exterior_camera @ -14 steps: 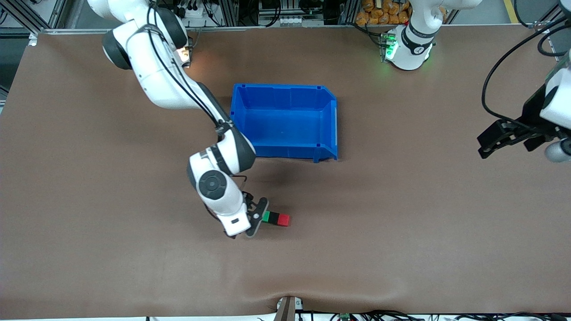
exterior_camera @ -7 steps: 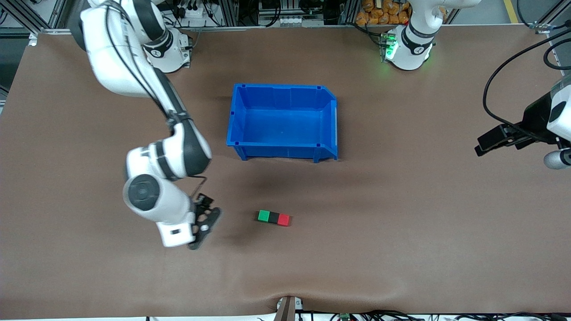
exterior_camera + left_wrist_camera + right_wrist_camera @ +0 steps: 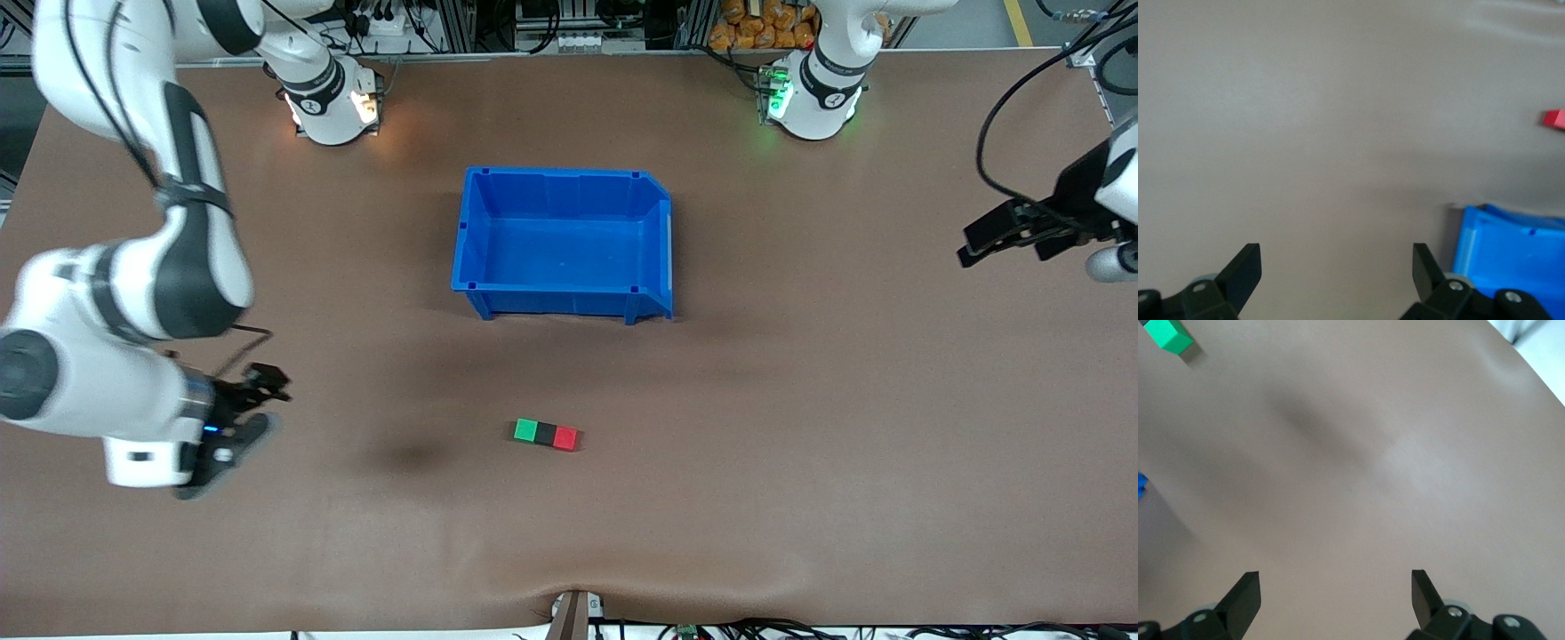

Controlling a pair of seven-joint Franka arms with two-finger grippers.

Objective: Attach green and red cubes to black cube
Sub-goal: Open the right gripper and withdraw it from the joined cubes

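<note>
The green cube (image 3: pixel 525 430), the black cube (image 3: pixel 545 434) and the red cube (image 3: pixel 565 437) lie touching in one row on the brown table, black in the middle. The row is nearer to the front camera than the blue bin (image 3: pixel 565 242). My right gripper (image 3: pixel 258 407) hangs open and empty over bare table toward the right arm's end, well apart from the row. My left gripper (image 3: pixel 967 249) is open and empty over the left arm's end. The right wrist view shows its open gripper (image 3: pixel 1335 583) and the green cube (image 3: pixel 1168 335). The left wrist view shows its open gripper (image 3: pixel 1337 257) and the red cube (image 3: pixel 1554 119).
The blue bin holds nothing, and a corner of the bin (image 3: pixel 1511 260) shows in the left wrist view. The brown mat has a ripple at the table's front edge (image 3: pixel 573 591). Cables hang by the left arm (image 3: pixel 1013 107).
My right gripper has drawn away from the green end of the row toward the right arm's end of the table. The left gripper has shifted slightly toward the bases. The cubes have not moved.
</note>
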